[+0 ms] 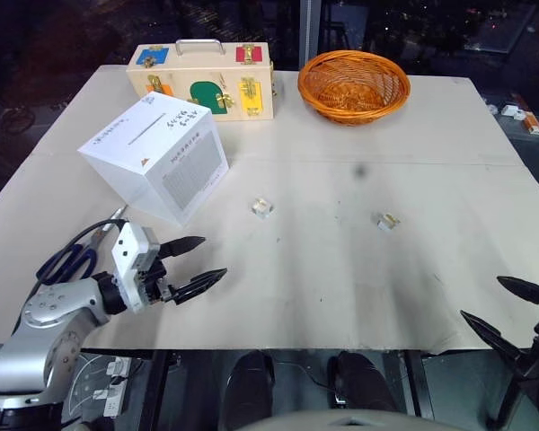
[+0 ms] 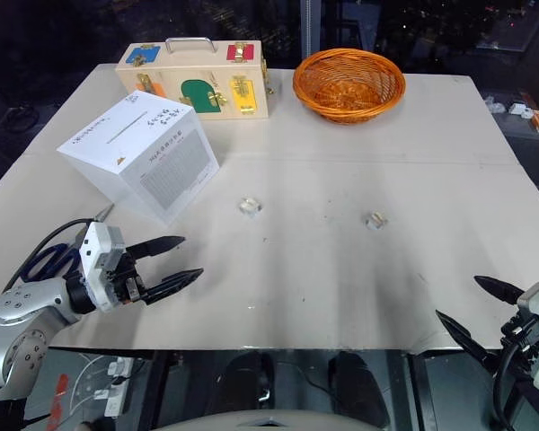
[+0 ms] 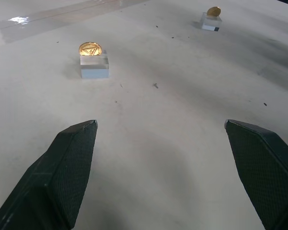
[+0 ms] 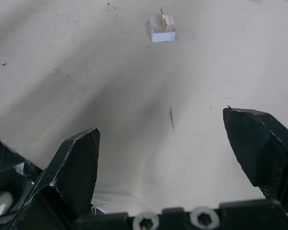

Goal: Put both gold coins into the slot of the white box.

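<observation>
At the lower left of the head view, the left pincer (image 1: 198,265) hangs wide and empty over the table (image 1: 341,269). At the lower right edge, the right pincer (image 1: 508,310) is also wide and empty. In the middle, two gold coins (image 1: 262,207) (image 1: 388,220) stand on small clear blocks, well apart. At the upper left sits the white box (image 1: 154,154), its slot (image 1: 146,131) on top. Farthest are a wooden case (image 1: 202,81) and a basket (image 1: 354,85).

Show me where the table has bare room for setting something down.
Free: the wide stretch between the two coins and the near edge, between the left gripper and right gripper; also right of the basket. Crowded: the far left, where white box and wooden case stand close.
</observation>
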Action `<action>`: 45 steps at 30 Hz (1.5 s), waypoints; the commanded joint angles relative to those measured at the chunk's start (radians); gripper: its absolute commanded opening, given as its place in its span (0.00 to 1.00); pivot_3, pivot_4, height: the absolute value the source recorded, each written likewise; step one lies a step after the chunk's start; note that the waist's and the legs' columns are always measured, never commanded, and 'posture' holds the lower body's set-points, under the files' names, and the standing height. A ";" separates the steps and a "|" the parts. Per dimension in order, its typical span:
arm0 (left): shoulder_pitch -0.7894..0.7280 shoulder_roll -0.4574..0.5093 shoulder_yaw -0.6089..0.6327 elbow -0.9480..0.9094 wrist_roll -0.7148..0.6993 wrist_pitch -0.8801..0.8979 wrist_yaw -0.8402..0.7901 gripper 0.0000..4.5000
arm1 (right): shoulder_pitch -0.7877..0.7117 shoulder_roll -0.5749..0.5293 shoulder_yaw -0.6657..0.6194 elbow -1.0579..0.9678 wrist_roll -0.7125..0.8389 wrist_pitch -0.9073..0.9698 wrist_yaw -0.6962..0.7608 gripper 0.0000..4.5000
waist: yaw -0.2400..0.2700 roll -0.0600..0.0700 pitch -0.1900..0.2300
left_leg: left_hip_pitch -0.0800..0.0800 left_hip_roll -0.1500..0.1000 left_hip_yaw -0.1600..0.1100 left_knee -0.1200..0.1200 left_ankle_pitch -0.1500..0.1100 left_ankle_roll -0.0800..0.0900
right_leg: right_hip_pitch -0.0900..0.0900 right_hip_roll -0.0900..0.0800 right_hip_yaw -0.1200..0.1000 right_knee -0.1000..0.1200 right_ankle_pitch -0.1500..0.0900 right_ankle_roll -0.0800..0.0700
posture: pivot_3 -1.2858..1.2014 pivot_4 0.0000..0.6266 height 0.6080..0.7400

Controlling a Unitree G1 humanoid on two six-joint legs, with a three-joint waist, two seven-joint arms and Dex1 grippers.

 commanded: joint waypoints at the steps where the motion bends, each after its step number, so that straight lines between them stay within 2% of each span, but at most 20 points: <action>1: -0.081 0.013 -0.023 -0.080 -0.066 0.022 -0.014 0.97 | -0.159 -0.026 0.086 -0.052 0.027 0.118 -0.128 1.00 | -0.002 -0.001 0.000 | 0.000 0.000 0.000 0.000 0.000 0.000 | 0.000 0.000 0.000 0.000 0.000 0.000 | 0.52 0.24 0.90; 4: -0.208 0.017 -0.095 -0.171 -0.150 0.092 -0.020 0.97 | -0.454 -0.071 0.273 -0.092 0.044 0.379 -0.322 1.00 | -0.018 -0.006 0.000 | 0.002 0.000 0.000 0.002 0.000 0.000 | 0.000 0.000 0.001 0.001 0.001 -0.001 | 0.52 0.24 0.90; 9: -0.273 0.020 -0.140 -0.206 -0.192 0.149 -0.006 0.97 | -0.680 -0.071 0.427 -0.013 0.014 0.512 -0.413 1.00 | -0.009 0.000 -0.009 | 0.002 -0.004 -0.003 -0.002 0.002 0.001 | 0.002 0.000 0.001 0.001 0.004 0.001 | 0.52 0.24 0.90; 11: -0.284 0.015 -0.153 -0.213 -0.196 0.158 0.001 1.00 | -0.766 -0.058 0.473 0.053 -0.004 0.544 -0.448 0.88 | -0.004 0.000 -0.009 | -0.001 -0.004 -0.004 -0.004 0.002 0.001 | -0.002 0.001 0.002 0.000 0.003 0.002 | 0.52 0.24 0.90; 13: -0.290 0.010 -0.167 -0.218 -0.192 0.160 0.006 1.00 | -0.838 -0.062 0.539 0.110 -0.031 0.546 -0.452 0.70 | -0.003 0.001 -0.009 | -0.001 -0.004 -0.005 -0.004 0.002 0.000 | -0.002 0.002 0.002 0.000 0.002 0.002 | 0.52 0.24 0.90; 14: -0.292 0.007 -0.173 -0.218 -0.191 0.159 0.010 1.00 | -0.873 -0.059 0.570 0.143 -0.047 0.554 -0.461 0.67 | -0.002 0.001 -0.009 | -0.001 -0.004 -0.006 -0.005 0.002 0.000 | -0.002 0.003 0.002 -0.001 0.001 0.002 | 0.52 0.24 0.90; 16: -0.297 0.001 -0.181 -0.220 -0.189 0.158 0.020 1.00 | -0.922 -0.051 0.618 0.197 -0.071 0.557 -0.468 0.67 | -0.001 0.001 -0.009 | -0.001 -0.004 -0.006 -0.005 0.002 0.000 | -0.002 0.003 0.001 -0.001 0.001 0.002 | 0.52 0.24 0.90; 17: -0.299 -0.002 -0.184 -0.220 -0.188 0.157 0.024 1.00 | -0.937 -0.049 0.635 0.217 -0.079 0.552 -0.467 0.67 | -0.001 0.001 -0.009 | -0.001 -0.004 -0.006 -0.005 0.002 0.000 | -0.002 0.003 0.002 -0.002 0.001 0.002 | 0.52 0.24 0.90; 20: -0.296 -0.004 -0.184 -0.227 -0.189 0.160 0.037 1.00 | -0.965 -0.050 0.675 0.239 -0.091 0.547 -0.453 0.50 | 0.001 0.001 -0.009 | -0.001 -0.004 -0.006 -0.005 0.002 0.000 | -0.001 0.003 0.001 -0.002 0.001 0.002 | 0.52 0.24 0.90; 28: -0.281 0.004 -0.174 -0.244 -0.195 0.163 0.057 1.00 | -0.989 -0.045 0.694 0.271 -0.112 0.551 -0.447 0.50 | 0.000 0.001 -0.009 | -0.001 -0.004 -0.006 -0.004 0.002 0.000 | -0.001 0.002 0.001 -0.001 0.001 0.002 | 0.52 0.24 0.90; 31: -0.261 0.010 -0.158 -0.254 -0.201 0.163 0.056 1.00 | -1.003 -0.041 0.691 0.287 -0.116 0.554 -0.446 0.32 | -0.002 0.001 -0.009 | -0.001 -0.004 -0.006 -0.004 0.002 0.000 | -0.001 0.002 0.001 -0.001 0.001 0.002 | 0.52 0.24 0.90; 32: -0.255 0.013 -0.152 -0.256 -0.204 0.163 0.055 1.00 | -1.004 -0.043 0.695 0.289 -0.120 0.554 -0.445 0.23 | -0.001 0.001 -0.009 | -0.001 -0.004 -0.006 -0.004 0.002 0.000 | -0.001 0.002 0.001 -0.001 0.001 0.002 | 0.52 0.24 0.90; 45: -0.206 0.029 -0.116 -0.262 -0.218 0.152 0.045 1.00 | -0.997 -0.030 0.713 0.336 -0.156 0.531 -0.436 0.23 | -0.002 0.001 -0.008 | -0.001 -0.003 -0.005 -0.004 0.002 0.000 | -0.001 0.002 0.001 -0.001 0.001 0.002 | 0.52 0.24 0.90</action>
